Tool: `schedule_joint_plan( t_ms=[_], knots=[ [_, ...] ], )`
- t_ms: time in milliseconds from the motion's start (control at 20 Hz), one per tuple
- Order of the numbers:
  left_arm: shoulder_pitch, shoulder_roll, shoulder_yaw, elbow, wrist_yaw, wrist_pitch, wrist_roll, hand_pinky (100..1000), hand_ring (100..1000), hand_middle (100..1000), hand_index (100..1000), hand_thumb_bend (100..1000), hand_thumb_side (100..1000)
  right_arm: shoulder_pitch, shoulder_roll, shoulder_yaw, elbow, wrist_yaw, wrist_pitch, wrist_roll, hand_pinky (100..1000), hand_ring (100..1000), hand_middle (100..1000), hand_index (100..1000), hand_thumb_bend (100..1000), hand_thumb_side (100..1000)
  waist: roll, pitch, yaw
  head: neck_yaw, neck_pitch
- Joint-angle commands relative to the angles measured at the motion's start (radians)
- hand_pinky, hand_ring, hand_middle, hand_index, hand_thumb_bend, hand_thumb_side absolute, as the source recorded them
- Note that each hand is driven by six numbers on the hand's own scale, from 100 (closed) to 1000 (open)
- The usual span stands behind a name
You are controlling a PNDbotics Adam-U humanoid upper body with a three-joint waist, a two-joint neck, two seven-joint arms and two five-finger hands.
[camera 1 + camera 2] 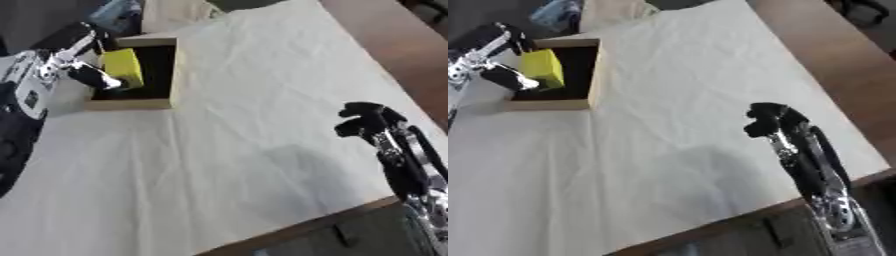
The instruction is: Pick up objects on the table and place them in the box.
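My left hand [74, 62] is pinching a yellow block [122, 67] between thumb and fingers, holding it over the dark inside of the wooden box [166, 75] at the table's [245, 100] far left. My right hand [776, 122] is hovering at the near right, fingers curled, holding nothing.

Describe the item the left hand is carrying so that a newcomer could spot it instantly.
Look to the far left of the white-covered table, where a shallow wooden box with a dark interior sits. Over it, the left hand pinches a yellow block, the only bright-coloured thing there.
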Motion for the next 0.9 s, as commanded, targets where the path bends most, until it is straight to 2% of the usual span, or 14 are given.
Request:
schedule_joint_plan(
  t_ms=[50,250,450,600,650,900],
  knots=[
    [-0.013,0.011,-0.004,0.0,-0.023,-0.006,-0.016,809,724,685,812,771,414,-0.012,-0.007,0.0,-0.014,-0.002,-0.001,0.002,653,625,662,762,411,774,-0.007,-0.015,0.004,0.002,-0.009],
    [-0.012,0.016,0.007,-0.021,-0.009,-0.006,-0.028,842,760,739,843,794,458,-0.012,-0.009,-0.001,-0.014,-0.001,-0.001,0.001,653,626,662,762,411,775,-0.008,-0.017,0.012,0.001,-0.01],
    [-0.014,0.05,0.014,-0.097,0.054,-0.017,-0.012,844,755,732,838,770,475,-0.013,-0.013,-0.007,-0.014,-0.001,-0.001,-0.003,653,626,662,762,410,775,-0.009,-0.019,0.033,-0.006,-0.013],
    [-0.001,0.096,0.014,-0.172,0.103,-0.051,0.018,838,739,703,824,727,481,-0.01,-0.015,-0.014,-0.013,0.0,-0.001,-0.01,653,626,662,762,409,775,-0.011,-0.023,0.058,-0.016,-0.011],
    [0.012,0.113,0.016,-0.199,0.12,-0.065,0.031,831,724,682,812,689,478,-0.009,-0.015,-0.017,-0.013,0.001,-0.001,-0.012,653,626,662,762,410,774,-0.012,-0.025,0.066,-0.019,-0.01],
    [0.122,0.17,0.044,-0.338,0.205,-0.13,0.112,822,693,642,787,627,448,-0.005,-0.017,-0.027,-0.012,0.003,-0.001,-0.023,653,626,662,762,410,774,-0.017,-0.027,0.111,-0.03,-0.011]
  ],
)
